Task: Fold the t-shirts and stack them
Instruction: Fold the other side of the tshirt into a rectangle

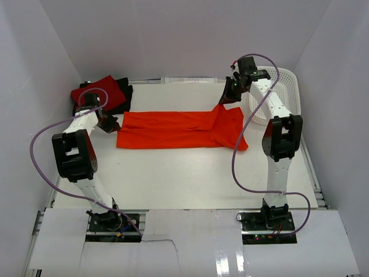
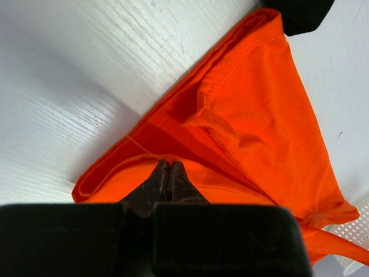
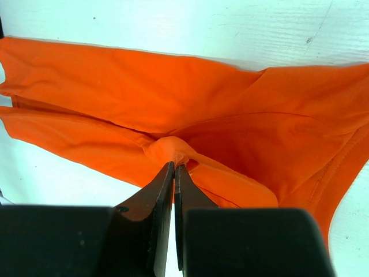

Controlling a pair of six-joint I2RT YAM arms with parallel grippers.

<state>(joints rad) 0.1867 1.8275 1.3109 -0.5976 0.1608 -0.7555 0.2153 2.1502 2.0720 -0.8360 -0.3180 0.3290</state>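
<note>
Orange shirt [image 1: 173, 130]: a long strip lying between the two sets of fingers.
Right gripper [image 3: 174, 168]: clamped on a pucker at the strip's far corner.
Left gripper [image 2: 168, 173]: tips together, apparently nipping the opposite end.
Fold: lift both ends level and keep the layers taut.
Edges: basket [image 1: 288, 92] just outside the right fingers; red shirt [image 1: 95, 89] and black shirt [image 1: 122, 98] just beyond the left.
Room: bare table [image 1: 173, 184] on the near side.

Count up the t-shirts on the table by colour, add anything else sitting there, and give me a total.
orange t-shirt: 1
crimson red t-shirt: 1
black t-shirt: 1
white basket: 1
Total: 4 things, 3 of them t-shirts
</note>
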